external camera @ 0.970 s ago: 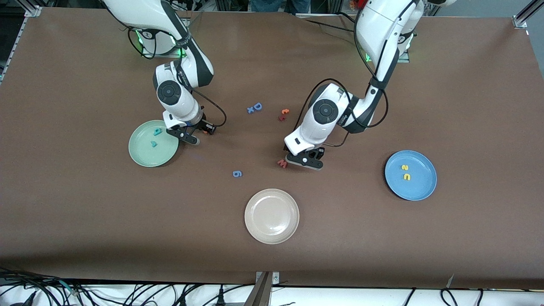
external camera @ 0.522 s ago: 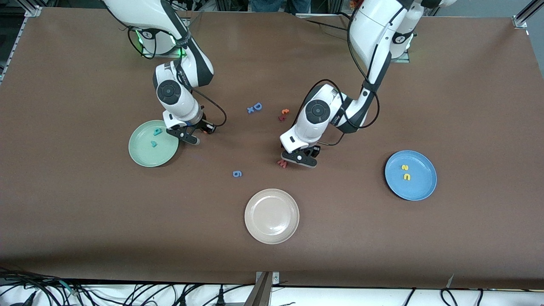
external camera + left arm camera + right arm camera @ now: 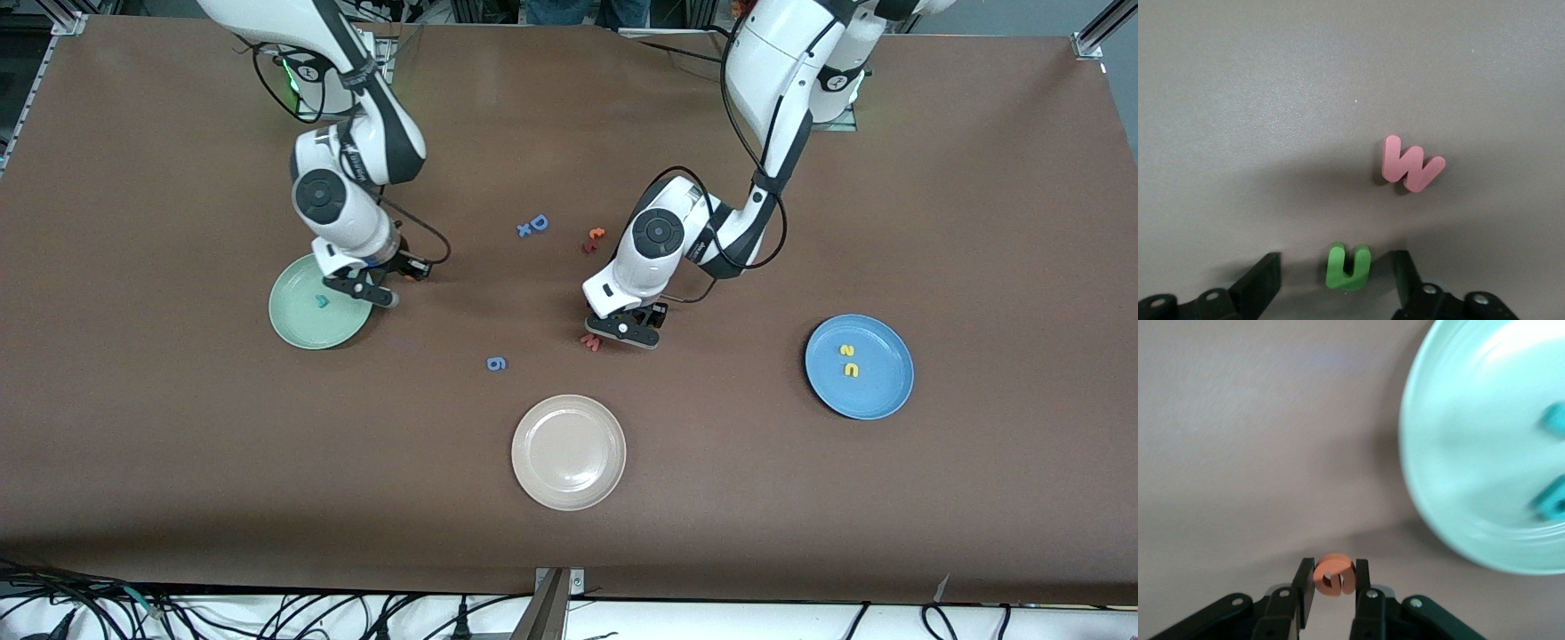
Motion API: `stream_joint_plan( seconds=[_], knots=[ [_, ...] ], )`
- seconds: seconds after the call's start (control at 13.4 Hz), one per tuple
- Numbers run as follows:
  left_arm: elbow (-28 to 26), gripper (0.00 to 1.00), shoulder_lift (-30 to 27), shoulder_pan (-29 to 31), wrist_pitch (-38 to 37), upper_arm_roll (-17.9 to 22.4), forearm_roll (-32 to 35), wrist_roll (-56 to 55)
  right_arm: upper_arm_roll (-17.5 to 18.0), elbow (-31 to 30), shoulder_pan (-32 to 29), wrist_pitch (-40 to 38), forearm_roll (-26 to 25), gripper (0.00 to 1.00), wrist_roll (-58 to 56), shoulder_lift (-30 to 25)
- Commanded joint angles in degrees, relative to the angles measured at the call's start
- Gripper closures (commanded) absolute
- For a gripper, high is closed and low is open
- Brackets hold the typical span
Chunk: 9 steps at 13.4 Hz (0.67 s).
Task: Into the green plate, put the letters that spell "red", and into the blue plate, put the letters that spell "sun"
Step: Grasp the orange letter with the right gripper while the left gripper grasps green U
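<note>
My right gripper (image 3: 1333,585) is shut on the orange "e" (image 3: 1333,573). It hangs over the table just beside the rim of the green plate (image 3: 300,327), as the front view shows for this right gripper (image 3: 363,293) too. Two teal letters (image 3: 1549,499) lie in that green plate (image 3: 1458,453); the front view shows one teal letter (image 3: 317,301). My left gripper (image 3: 1338,280) is open, low over the table, its fingers (image 3: 1265,280) on either side of the green "u" (image 3: 1348,265) with gaps. The blue plate (image 3: 878,391) holds two yellow letters (image 3: 849,360).
A pinkish-red "w" (image 3: 590,341) lies on the table right beside the left gripper (image 3: 622,332). A blue "g" (image 3: 497,363), a blue "D" (image 3: 538,222) and small red-orange letters (image 3: 594,238) lie mid-table. A cream plate (image 3: 569,484) sits nearer the camera.
The right gripper has picked up the orange "e" beside the green plate and now covers one teal letter in the front view. The left gripper has shifted slightly toward the "w" and narrowed.
</note>
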Motion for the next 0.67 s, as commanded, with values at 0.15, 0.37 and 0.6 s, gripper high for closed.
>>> stream_joint_plan(
  seconds=[0.15,0.37,0.6],
  knots=[
    [0.7,0.54,1.1,-0.6,0.2,0.3,4.3,-1.6,-6.2,0.3,0.0,-2.7,0.3,0.88,-13.2,-1.4],
    [0.7,0.65,1.1,-0.6,0.2,0.3,4.7,-1.6,-6.6,0.6,-2.6,-1.4,0.4,0.88,-18.1,0.7],
    [0.8,0.83,1.1,-0.1,0.0,0.5,4.7,-1.2,-6.6,1.1,-3.5,2.2,0.4,0.88,-19.4,3.5]
  ],
)
